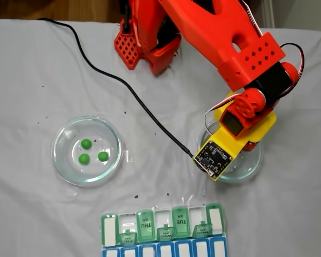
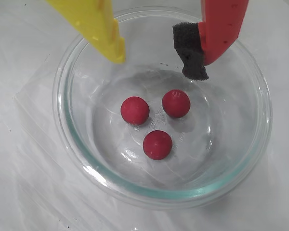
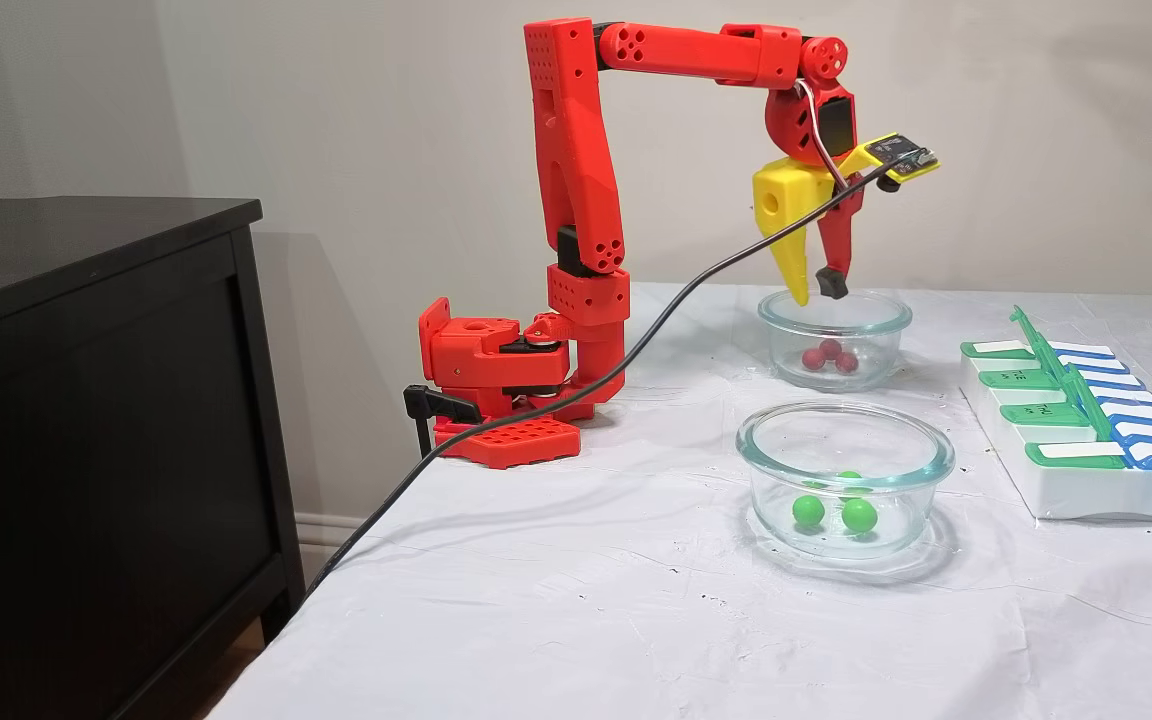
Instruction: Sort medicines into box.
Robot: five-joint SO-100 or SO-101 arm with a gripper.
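Balls [image 2: 157, 144], three, glossy dark red, close together.

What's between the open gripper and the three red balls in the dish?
Nothing but air. In the wrist view the gripper hangs open above the red balls, inside the glass dish.

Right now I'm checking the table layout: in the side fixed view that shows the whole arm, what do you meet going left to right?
Black cabinet → red arm base → glass dish of green balls, with the open gripper over the dish of red balls behind → pill organiser.
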